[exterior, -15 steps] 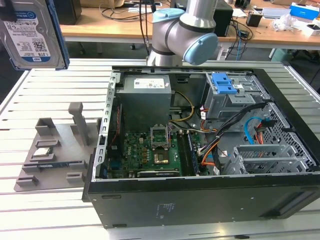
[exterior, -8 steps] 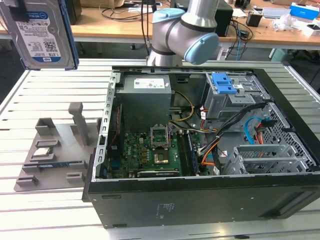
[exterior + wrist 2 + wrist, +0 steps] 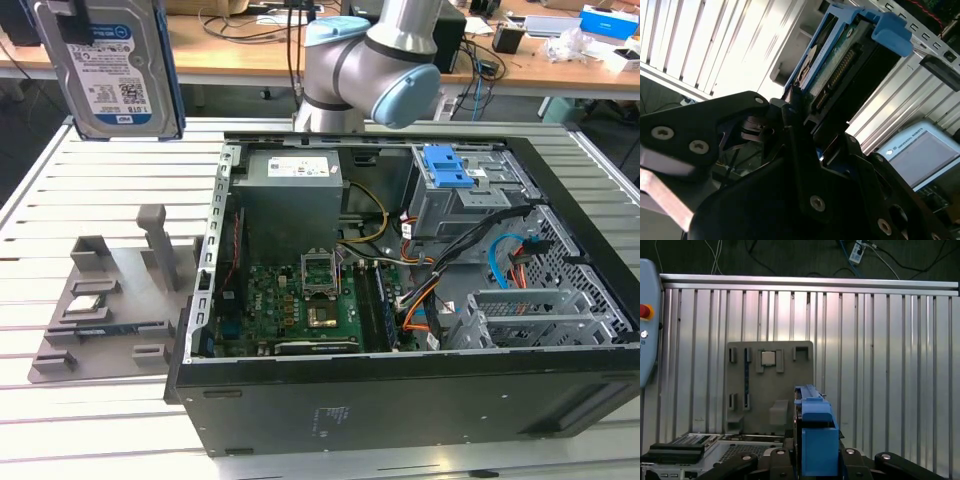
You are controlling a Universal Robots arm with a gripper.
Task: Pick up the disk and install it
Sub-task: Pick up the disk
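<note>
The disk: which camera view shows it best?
The exterior view: the disk shows its labelled face, with the blue carrier along its side. The second wrist view shows its connector edge, held in the gripper. The first wrist view shows it edge-on, mostly blue carrier.

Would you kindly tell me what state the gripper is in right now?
Gripper: closed, holding the disk by its blue carrier frame.

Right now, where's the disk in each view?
Exterior view: disk hangs high at the exterior view's left, label toward the camera.
Second wrist view: disk sticks out of the end effector, connector edge showing.
First wrist view: disk edge-on, blue carrier, in front of the grey fixture plate.
Shared landmark: slatted table.
</note>
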